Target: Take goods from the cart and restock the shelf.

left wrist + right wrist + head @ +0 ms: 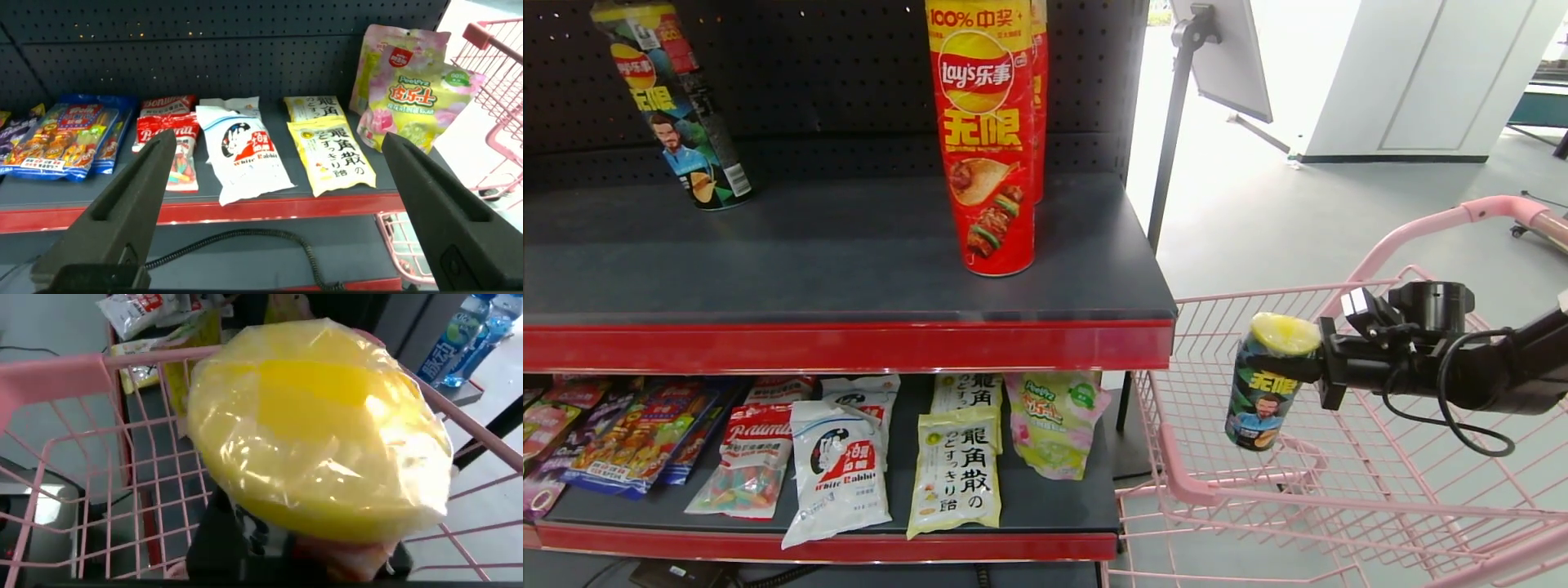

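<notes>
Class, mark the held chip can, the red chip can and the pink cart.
held chip can [1262, 392], head view, side wall.
red chip can [988, 147], head view, front label.
pink cart [1499, 209], head view, handle.

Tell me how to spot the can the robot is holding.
Find the pink cart beside the shelf. Over its basket, the right claw grips a dark green chip can with a yellow lid. Its twin stands on the shelf; this one hangs in the air.

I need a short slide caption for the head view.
Right gripper holds a chip can above the pink cart, beside the shelf.
</notes>
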